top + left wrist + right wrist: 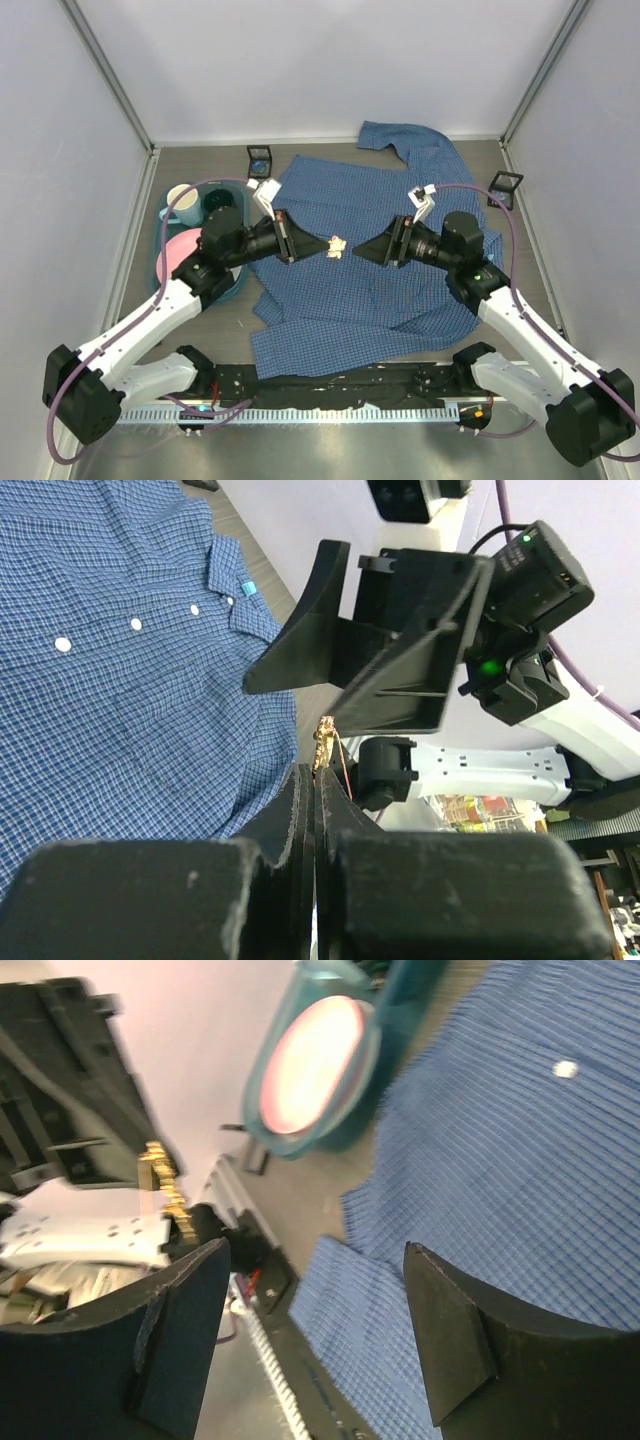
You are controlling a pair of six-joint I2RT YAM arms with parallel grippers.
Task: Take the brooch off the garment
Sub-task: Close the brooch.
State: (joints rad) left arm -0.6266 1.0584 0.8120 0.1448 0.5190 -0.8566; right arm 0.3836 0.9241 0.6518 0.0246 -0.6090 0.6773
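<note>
Since the left end effector (pixel 315 780) has its fingers pressed flat together on the base of the brooch (pixel 325 742), we treat the grasp as made and the step in hand as carrying the piece clear. The brooch is small and gold-coloured and stands up out of the fingertips. In the left wrist view it appears to sit off the cloth, though we cannot confirm that its pin is fully free. We judge the hold to be narrow, at the very tips, so we advise a slow, straight pull with no wrist roll, which could lever the piece out.

Directly opposite, the right end effector (pixel 316 1248) faces the brooch with its fingers spread wide and nothing between them. Its tips are near the brooch but not touching it. We see two sound uses for it: back it off to free the carry path, or lower it to pin the cloth if the fabric rises with the brooch.

Below both lies the garment (pixel 380 290), a blue checked shirt spread over the middle of the desk (pixel 235 325). We watch its surface during the move, because any tenting of the weave means the pin is caught. A teal bin (pixel 158 265) sits just beside the shirt on the left arm's side.
</note>
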